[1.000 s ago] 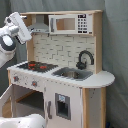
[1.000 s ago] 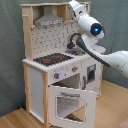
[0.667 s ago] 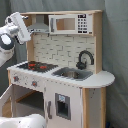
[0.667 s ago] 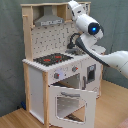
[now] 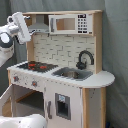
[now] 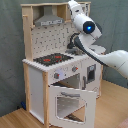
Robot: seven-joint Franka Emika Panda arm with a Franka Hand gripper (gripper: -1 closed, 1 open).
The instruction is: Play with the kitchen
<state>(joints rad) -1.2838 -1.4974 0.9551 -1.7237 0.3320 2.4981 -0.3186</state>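
The kitchen (image 5: 65, 85) is a tall white and light-wood toy unit, seen in both exterior views. It has a black hob with red rings (image 5: 36, 65), a black faucet (image 5: 85, 59) over the sink (image 5: 72, 74), a grey hood (image 5: 38, 28) and a small microwave (image 5: 70, 23). Its windowed oven door (image 6: 72, 102) hangs open, swung out sideways. My gripper (image 5: 21, 21) is raised beside the kitchen's upper end, level with the hood, at the first exterior view's left. In the second exterior view the gripper (image 6: 75, 6) rises in front of the top shelf, above the wrist.
The white arm (image 6: 107, 57) reaches in from the second exterior view's right, crossing in front of the sink side. A grey curtain (image 5: 117, 45) hangs behind the kitchen. A wooden floor (image 6: 20, 119) lies below. A white rounded shape (image 5: 22, 121) sits at the first exterior view's bottom left.
The gripper has stayed about in place near the kitchen's top in the first exterior view. In the second exterior view the wrist shifted slightly left. The oven door stays open.
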